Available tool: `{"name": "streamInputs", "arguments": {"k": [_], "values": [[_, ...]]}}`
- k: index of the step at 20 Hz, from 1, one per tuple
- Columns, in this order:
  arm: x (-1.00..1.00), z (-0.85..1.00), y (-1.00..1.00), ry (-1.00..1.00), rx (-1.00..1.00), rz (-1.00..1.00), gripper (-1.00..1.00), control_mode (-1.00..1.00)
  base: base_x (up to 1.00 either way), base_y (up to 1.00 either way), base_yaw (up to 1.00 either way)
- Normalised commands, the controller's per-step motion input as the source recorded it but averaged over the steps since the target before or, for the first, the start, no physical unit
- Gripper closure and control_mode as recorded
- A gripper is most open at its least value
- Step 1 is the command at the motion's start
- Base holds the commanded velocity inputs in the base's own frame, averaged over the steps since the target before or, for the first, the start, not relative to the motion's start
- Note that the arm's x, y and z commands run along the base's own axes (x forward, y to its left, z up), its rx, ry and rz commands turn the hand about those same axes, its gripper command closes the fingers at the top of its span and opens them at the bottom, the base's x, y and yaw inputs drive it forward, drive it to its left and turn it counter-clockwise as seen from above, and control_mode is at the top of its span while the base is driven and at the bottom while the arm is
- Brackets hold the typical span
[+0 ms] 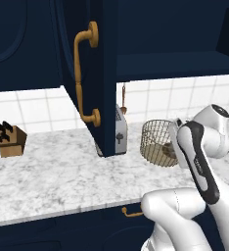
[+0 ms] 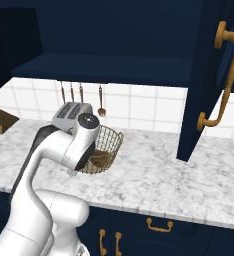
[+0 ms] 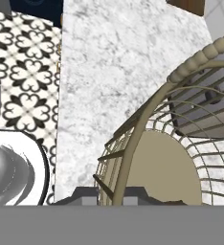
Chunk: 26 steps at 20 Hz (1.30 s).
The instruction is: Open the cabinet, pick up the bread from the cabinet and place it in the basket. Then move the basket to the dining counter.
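The navy cabinet stands open: its door (image 1: 104, 73) (image 2: 204, 80) swings out over the counter, and the shelf (image 1: 175, 63) (image 2: 104, 67) inside looks bare. Below it the tan wire basket (image 1: 157, 141) (image 2: 109, 142) (image 3: 181, 158) sits tilted over the marbled worktop. My gripper (image 3: 112, 194) is shut on the basket's rim, a wire bar caught between the fingertips; in both base views my own arm hides the hand. A brown shape low inside the basket (image 2: 100, 161) looks like the bread. The dining counter is out of view.
A toaster (image 1: 120, 131) (image 2: 69, 112) stands just behind the basket, close to the open door's edge. A knife block (image 1: 9, 141) sits at the far left. Utensils hang on the tiled wall (image 2: 81, 95). Drawers with brass pulls (image 2: 159, 225) run below the worktop.
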Motion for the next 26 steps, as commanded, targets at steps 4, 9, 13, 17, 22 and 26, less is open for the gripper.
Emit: {"name": "streamInputs", "arguments": {"k": [4, 9, 13, 17, 22, 26], "values": [[0.0, 0.0, 0.0, 0.01, 0.0, 0.0, 1.0, -1.0, 0.0, 0.0, 0.0], [0.0, 0.0, 0.0, 0.0, 0.0, 0.0, 1.0, -1.0, 0.0, 0.0, 0.0], [0.0, 0.0, 0.0, 0.0, 0.0, 0.0, 1.0, -1.0, 0.0, 0.0, 0.0], [-0.02, 0.0, 0.0, 0.0, 0.0, 0.0, 1.0, -1.0, 0.0, 0.0, 0.0], [-0.14, 0.0, 0.01, -0.02, 0.01, 0.01, 1.0, 1.0, -0.8, 0.04, 0.02], [0.0, 0.0, 0.0, 0.0, 0.0, 0.0, 1.0, 1.0, -1.0, 0.0, 0.03]]}}
